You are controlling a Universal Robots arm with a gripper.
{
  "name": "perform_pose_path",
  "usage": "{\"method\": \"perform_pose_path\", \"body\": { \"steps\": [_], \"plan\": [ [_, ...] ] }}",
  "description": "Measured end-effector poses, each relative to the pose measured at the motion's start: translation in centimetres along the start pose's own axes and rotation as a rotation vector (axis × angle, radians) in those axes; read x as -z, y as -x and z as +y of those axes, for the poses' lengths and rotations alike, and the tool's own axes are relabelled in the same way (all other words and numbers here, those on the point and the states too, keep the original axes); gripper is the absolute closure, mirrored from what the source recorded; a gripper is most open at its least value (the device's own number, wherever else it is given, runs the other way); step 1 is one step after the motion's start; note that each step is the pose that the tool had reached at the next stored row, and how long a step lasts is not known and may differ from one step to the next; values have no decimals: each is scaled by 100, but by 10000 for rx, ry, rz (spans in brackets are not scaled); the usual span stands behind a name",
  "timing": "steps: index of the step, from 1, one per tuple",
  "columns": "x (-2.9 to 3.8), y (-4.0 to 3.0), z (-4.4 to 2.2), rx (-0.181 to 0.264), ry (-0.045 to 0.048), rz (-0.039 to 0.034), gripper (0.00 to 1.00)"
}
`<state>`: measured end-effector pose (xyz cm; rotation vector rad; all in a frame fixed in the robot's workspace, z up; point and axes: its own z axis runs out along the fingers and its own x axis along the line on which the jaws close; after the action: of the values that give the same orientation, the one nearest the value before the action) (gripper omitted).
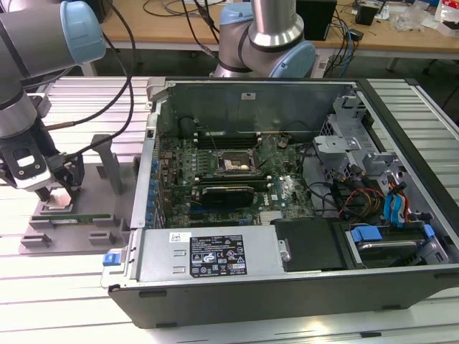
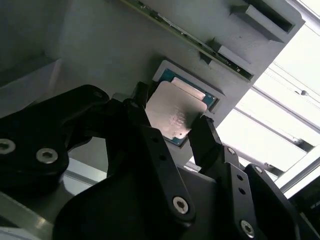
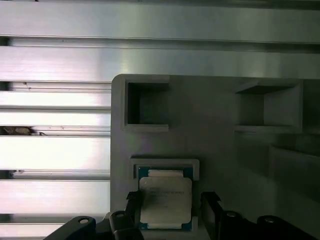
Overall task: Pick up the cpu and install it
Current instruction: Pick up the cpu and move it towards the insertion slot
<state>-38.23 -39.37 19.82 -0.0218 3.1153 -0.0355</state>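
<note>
The cpu [image 3: 165, 200] is a flat square chip with a silvery top and a blue-green rim. It lies in a shallow pocket of the grey fixture block [image 3: 210, 130], and both wrist views show it. My gripper [image 2: 172, 117] is down over it, open. One black finger stands on each side of the chip [image 2: 175, 112], one at its edge and the other a sliver away. In the exterior view the gripper [image 1: 56, 192] hangs low over the fixture [image 1: 72, 229] at the exterior view's left, outside the open computer case. The black socket frame [image 1: 235, 164] sits on the green motherboard.
The computer case [image 1: 287, 215] lies open on the ribbed metal table [image 1: 64, 308], with cables and drive bays at the exterior view's right. A long green memory stick [image 1: 79, 216] lies in the fixture. Grey upright posts [image 1: 104, 165] stand beside the gripper. A second arm's base [image 1: 265, 36] stands behind the case.
</note>
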Motion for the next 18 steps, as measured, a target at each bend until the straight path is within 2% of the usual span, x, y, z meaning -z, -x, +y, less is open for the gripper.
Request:
{"method": "perform_pose_path", "body": {
  "steps": [9, 15, 16, 17, 18],
  "plan": [
    [-47, -18, 2, 40, 1, 0, 40],
    [-50, -17, 2, 40, 1, -1, 40],
    [-51, -18, 2, 40, 1, -1, 38],
    [-51, -17, 2, 41, 1, -1, 32],
    [-58, -17, 2, 40, 3, -5, 32]
  ]
}}
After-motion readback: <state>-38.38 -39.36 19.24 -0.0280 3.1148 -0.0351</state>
